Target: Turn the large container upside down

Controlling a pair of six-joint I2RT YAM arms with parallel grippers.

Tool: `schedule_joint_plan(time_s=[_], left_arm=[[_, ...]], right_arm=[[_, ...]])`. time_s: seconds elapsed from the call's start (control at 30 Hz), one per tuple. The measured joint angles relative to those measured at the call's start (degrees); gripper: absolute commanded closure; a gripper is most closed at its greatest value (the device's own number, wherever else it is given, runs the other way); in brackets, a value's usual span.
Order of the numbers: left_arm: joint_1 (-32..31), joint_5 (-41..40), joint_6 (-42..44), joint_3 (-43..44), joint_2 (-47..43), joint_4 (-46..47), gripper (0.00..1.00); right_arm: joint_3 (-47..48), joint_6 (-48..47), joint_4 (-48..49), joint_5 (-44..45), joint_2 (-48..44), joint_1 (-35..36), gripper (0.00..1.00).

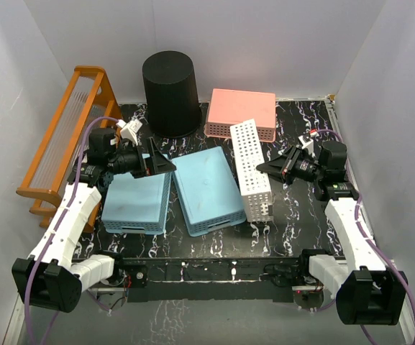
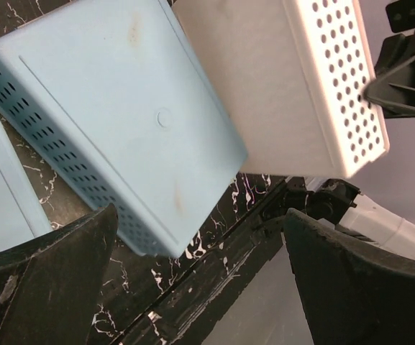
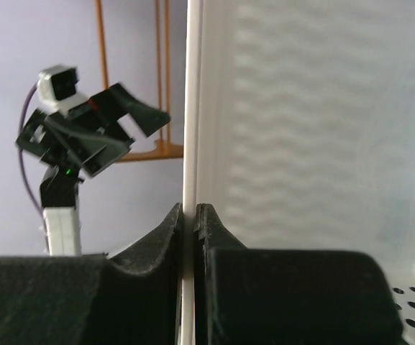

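We get soft, even light from above in the top view, which is sharp. The walls are pale lilac, with only faint shadows on the desk (image 1: 293, 215) beside the white basket (image 1: 252, 169). Behind it the bucket (image 1: 170, 92) is a near-featureless black. In the left wrist view the basket's base is washed out, and the left tool (image 2: 200, 244) below it is dark and soft. In the right wrist view the basket's wall is a hazy blur and the right tool (image 3: 190, 215) is out of focus.

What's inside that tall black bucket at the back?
Of the bucket, only its dark top and sides show. Whether that top is open or closed, and anything inside, cannot be made out.
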Motion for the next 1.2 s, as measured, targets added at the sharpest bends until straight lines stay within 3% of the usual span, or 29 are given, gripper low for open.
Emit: schedule_joint_plan(time_s=[0.23,0.43,0.67,0.8,0.93,1.2], left_arm=[[0.0,0.8,-0.2,-0.1,2.8,1.3,0.01],[0.0,1.3,0.0,-0.1,3.0,2.0,0.01],[0.0,1.4,0.6,-0.4,4.4,2.5,0.01],[0.0,1.4,1.3,-0.4,5.7,2.5,0.01],[0.0,1.4,1.9,-0.4,6.3,2.4,0.01],[0.0,1.4,3.3,-0.2,6.4,1.0,0.01]], right_arm=[[-2.5,8.5,11.5,-4.1,-3.0,0.5,1.00],[-13.4,20.3,30.6,-3.7,1.9,-0.1,1.00],[-17.6,25.6,38.9,-5.4,3.0,-5.4,1.00],[-18.7,25.1,39.2,-7.2,2.9,-10.3,1.00],[-19.5,20.8,36.2,-10.1,3.0,-14.6,0.83],[-13.0,1.0,15.4,-10.9,3.9,-18.8,0.72]])
